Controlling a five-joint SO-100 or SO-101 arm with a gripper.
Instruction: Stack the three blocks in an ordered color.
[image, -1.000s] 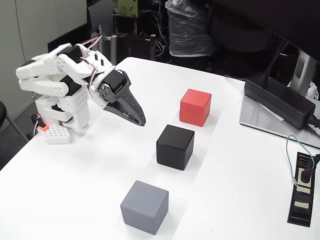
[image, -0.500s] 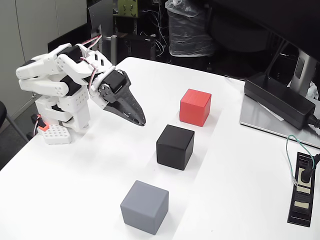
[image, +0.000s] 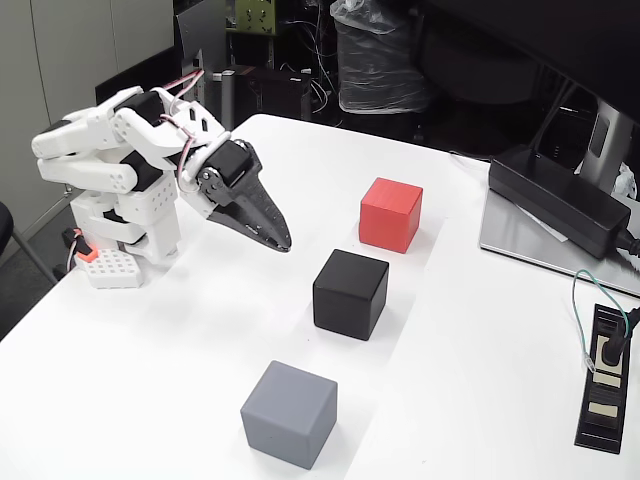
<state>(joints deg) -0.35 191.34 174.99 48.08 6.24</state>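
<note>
Three cubes stand apart in a diagonal row on the white table (image: 200, 330). The red block (image: 391, 214) is farthest back, the black block (image: 350, 293) sits in the middle, and the gray block (image: 289, 413) is nearest the front edge. My gripper (image: 283, 242) hangs folded at the left, its dark fingers pressed together and pointing down-right, shut on nothing. Its tips hover above the table, to the left of the black and red blocks and touching neither.
The white arm base (image: 125, 225) stands at the table's left edge. A long black power adapter (image: 557, 199) lies on a gray plate at the right. A black power strip (image: 606, 379) with a green cable sits near the right edge. Dark clutter stands behind the table.
</note>
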